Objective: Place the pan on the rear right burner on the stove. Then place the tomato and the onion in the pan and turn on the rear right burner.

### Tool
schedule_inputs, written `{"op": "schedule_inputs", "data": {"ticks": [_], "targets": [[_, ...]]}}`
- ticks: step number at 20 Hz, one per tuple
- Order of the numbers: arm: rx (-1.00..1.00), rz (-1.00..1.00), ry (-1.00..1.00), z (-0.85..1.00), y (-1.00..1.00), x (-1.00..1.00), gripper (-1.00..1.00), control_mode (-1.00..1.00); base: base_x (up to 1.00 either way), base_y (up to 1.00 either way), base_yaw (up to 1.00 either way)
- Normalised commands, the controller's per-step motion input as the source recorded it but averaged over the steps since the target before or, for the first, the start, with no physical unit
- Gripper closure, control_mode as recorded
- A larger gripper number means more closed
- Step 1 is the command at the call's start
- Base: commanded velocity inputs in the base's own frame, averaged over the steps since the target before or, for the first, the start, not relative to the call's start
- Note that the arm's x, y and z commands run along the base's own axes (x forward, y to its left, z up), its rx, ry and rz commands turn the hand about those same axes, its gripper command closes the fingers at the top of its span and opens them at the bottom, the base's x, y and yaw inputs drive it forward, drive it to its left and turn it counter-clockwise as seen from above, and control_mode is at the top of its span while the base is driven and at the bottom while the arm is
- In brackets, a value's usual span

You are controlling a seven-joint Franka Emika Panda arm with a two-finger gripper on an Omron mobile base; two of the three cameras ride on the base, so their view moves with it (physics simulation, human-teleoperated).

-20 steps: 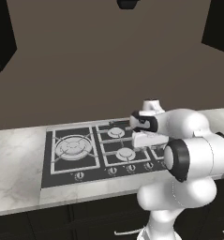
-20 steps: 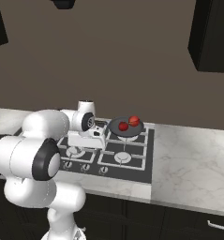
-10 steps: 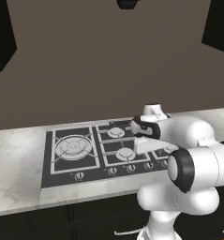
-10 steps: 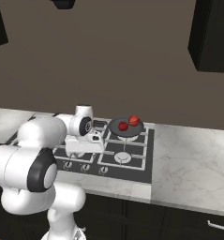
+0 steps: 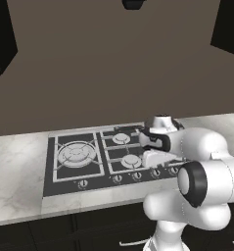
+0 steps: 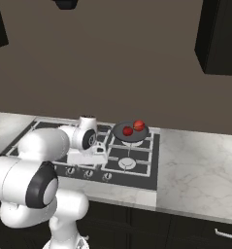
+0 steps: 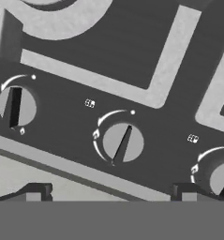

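The pan [image 6: 130, 132] sits on the rear right burner of the stove [image 6: 146, 170], and two red round items [image 6: 133, 128] lie inside it, side by side. The stove is set into a marbled worktop [image 6: 200, 165]. The tool [image 7: 111, 191] hangs low over the front row of knobs with its jaws spread wide and nothing between them; its two fingertips [image 7: 33, 192] flank a round knob [image 7: 122, 142] whose pointer is tilted slightly off upright.
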Motion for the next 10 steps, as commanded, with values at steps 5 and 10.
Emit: {"op": "schedule_inputs", "data": {"ticks": [5,10], "targets": [[0.05,0.10,0.00,-0.29,0.00,0.14,-1.00,-1.00,0.00,0.00,0.00],[0.03,0.08,0.00,-0.25,0.00,0.16,-1.00,-1.00,0.00,0.00,0.00]]}}
